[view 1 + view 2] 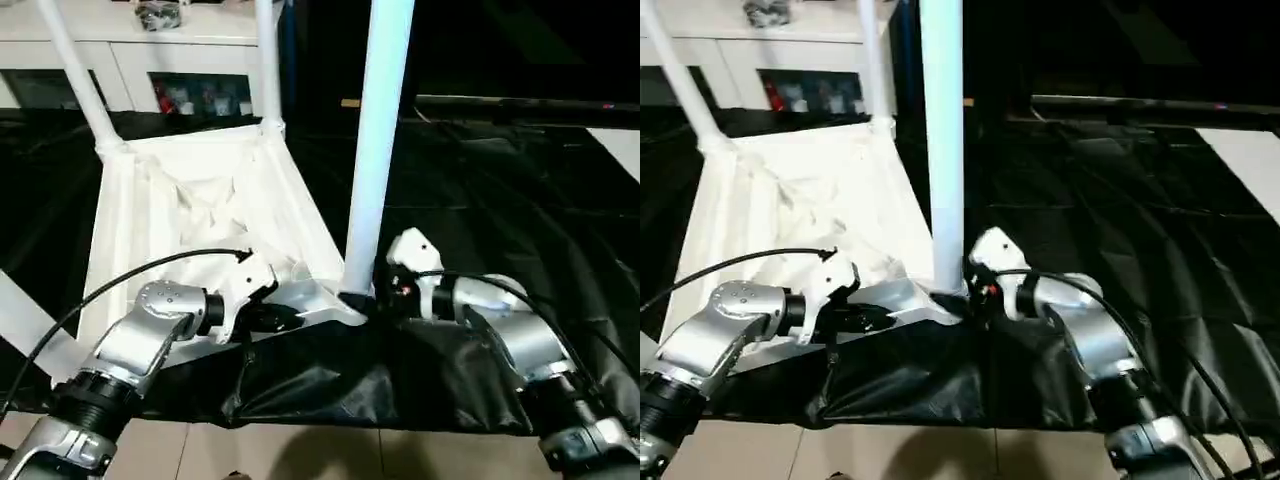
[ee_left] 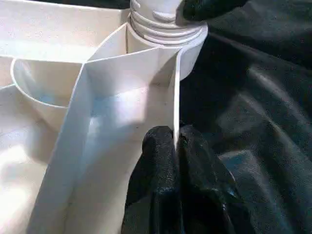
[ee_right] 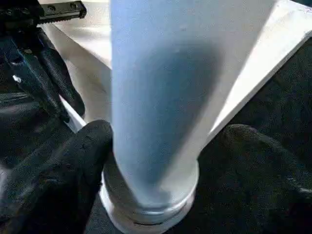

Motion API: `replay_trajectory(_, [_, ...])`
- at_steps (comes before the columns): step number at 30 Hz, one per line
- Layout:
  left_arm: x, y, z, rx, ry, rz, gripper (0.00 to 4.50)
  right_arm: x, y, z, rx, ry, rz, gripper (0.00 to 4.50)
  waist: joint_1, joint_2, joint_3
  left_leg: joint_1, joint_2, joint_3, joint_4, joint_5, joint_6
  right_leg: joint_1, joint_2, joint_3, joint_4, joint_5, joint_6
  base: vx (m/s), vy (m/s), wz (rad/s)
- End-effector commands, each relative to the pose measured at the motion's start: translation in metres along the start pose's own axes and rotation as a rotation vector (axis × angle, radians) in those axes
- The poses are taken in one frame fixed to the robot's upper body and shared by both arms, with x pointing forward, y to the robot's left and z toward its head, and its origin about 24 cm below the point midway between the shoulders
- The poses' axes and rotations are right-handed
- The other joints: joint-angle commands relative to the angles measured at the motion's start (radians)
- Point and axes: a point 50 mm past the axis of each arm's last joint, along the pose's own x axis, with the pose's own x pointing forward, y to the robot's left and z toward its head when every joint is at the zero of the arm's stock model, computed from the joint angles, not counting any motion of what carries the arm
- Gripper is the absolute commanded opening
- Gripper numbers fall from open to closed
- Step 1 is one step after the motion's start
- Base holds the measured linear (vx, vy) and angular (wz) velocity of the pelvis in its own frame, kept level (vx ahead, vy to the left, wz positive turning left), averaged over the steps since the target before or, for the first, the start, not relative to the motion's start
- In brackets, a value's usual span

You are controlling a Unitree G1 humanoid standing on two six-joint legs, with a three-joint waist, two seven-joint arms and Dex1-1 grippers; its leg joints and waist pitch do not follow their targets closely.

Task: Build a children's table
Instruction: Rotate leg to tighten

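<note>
While the upturned table top (image 1: 200,200) lies on black sheeting (image 1: 480,200), the left end effector (image 2: 176,141) pinches its near rim, fingers clamped on the thin wall. At the near corner socket, the right end effector (image 3: 161,146) straddles the upright leg (image 1: 378,140), one finger (image 3: 73,156) touching, grip uncertain.

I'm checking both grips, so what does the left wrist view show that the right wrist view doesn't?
Left wrist view: the ribs and the leg's threaded base in its socket.
Right wrist view: the right gripper, its fingers either side of the leg near its base.
Both: the left gripper shut on the tabletop's rim, the leg, the tabletop and the black sheet.
</note>
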Motion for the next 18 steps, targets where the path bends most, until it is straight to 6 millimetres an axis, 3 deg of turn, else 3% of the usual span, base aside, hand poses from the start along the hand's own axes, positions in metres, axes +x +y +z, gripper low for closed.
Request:
replay_trajectory(1, [0.0,0.002,0.005,0.015,-0.03,0.0,0.0,-0.001,-0.006,0.002,-0.016,0.0,-0.024,3.76,0.003,0.003,-0.061,0.009,0.008,0.001,-0.071,-0.276,-0.002,0.045,-0.054,0.033,-0.084,-0.315,-0.183,0.0,0.0,0.0])
replay_trajectory(2, [0.0,0.002,0.005,0.015,-0.028,0.0,0.0,-0.001,-0.006,0.002,-0.014,-0.001,-0.022,3.7,0.002,0.0,-0.061,0.007,0.008,0.001,-0.072,-0.274,0.0,0.046,-0.054,0.033,-0.083,-0.312,-0.183,0.0,0.0,0.0])
replay_trajectory(7, [0.0,0.003,0.004,0.013,-0.029,0.006,0.0,0.002,-0.005,0.001,-0.016,-0.004,-0.014,3.35,0.003,0.002,-0.058,0.01,0.009,0.001,-0.073,-0.296,-0.001,0.042,-0.055,0.033,-0.088,-0.359,-0.173,0.0,0.0,0.0])
replay_trajectory(16, [0.002,0.008,0.004,0.007,-0.037,0.042,0.0,0.009,-0.004,-0.003,-0.004,-0.004,-0.006,2.69,0.001,-0.004,-0.055,0.011,0.008,-0.001,-0.074,-0.32,-0.001,0.036,-0.058,0.031,-0.097,-0.451,-0.142,0.0,0.0,0.0])
replay_trajectory(18, [0.013,0.014,0.017,-0.037,-0.084,0.131,0.0,0.02,-0.001,-0.01,0.046,0.013,-0.077,2.54,0.0,-0.005,-0.054,0.011,0.008,-0.001,-0.074,-0.325,-0.002,0.034,-0.058,0.031,-0.099,-0.465,-0.14,0.0,0.0,0.0])
